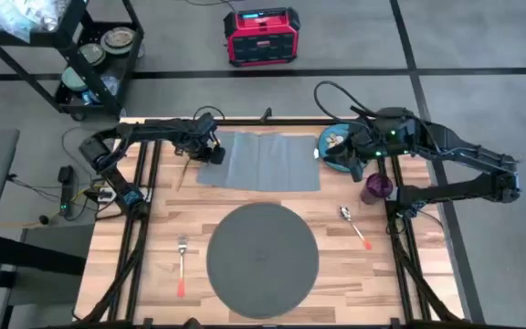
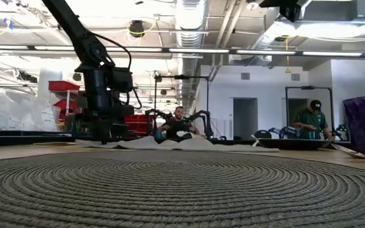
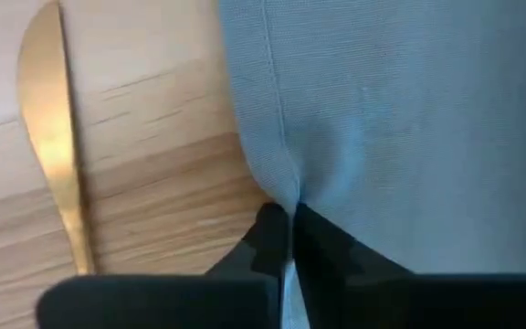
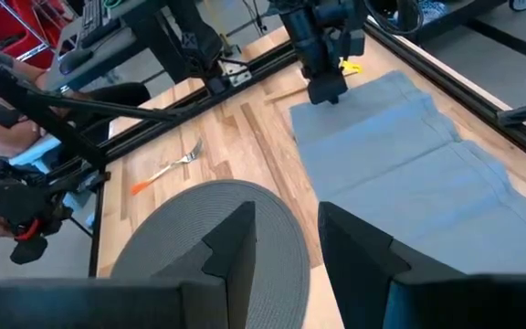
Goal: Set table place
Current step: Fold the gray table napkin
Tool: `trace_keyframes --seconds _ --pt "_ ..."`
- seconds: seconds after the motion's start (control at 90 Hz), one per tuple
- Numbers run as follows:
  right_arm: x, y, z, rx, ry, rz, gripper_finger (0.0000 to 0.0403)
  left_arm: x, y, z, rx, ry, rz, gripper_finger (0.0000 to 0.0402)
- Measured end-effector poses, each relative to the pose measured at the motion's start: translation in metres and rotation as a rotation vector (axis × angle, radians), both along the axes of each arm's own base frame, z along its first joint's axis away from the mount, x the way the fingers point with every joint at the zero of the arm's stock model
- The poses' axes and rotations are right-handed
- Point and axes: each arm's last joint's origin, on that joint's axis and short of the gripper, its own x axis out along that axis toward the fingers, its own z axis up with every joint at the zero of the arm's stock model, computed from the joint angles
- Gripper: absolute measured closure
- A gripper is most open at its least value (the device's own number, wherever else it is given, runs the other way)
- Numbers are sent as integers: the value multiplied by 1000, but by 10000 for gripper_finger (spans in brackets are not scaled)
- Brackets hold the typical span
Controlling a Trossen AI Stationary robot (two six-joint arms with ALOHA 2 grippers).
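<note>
While the left gripper (image 3: 290, 219) pinches the napkin's (image 1: 263, 161) left edge, drag low toward the placemat (image 1: 262, 260); right gripper (image 4: 286, 242) waits wide open.

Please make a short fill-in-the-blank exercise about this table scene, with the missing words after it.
1. The left gripper is shut on the edge of the grey ____.
2. The gold knife lies on the bare ____, beside the napkin.
3. The round placemat lies between the fork and the ____.

Missing words: napkin; table; spoon
</note>
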Motion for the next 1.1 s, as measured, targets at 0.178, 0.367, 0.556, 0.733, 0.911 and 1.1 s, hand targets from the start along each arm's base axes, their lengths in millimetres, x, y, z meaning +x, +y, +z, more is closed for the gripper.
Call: trace_keyframes --seconds 0.178,0.367,0.556,0.733,0.911,1.1 --pt "0 0 0 -2 0 1 294 -7 -8 31 63 -79 8 401" --pt "0 0 0 -2 0 1 294 -19 -20 77 190 -226 45 401" --pt "0 0 0 -3 -4 1 294 -29 -39 115 293 -386 69 401" --pt "2 0 4 -13 -42 1 294 -20 -53 131 326 -523 54 401" --pt "3 -1 6 -18 -70 0 294 13 -60 140 347 -723 -1 401" --pt "3 -1 6 -16 -70 5 294 57 -62 143 328 -755 -87 401"
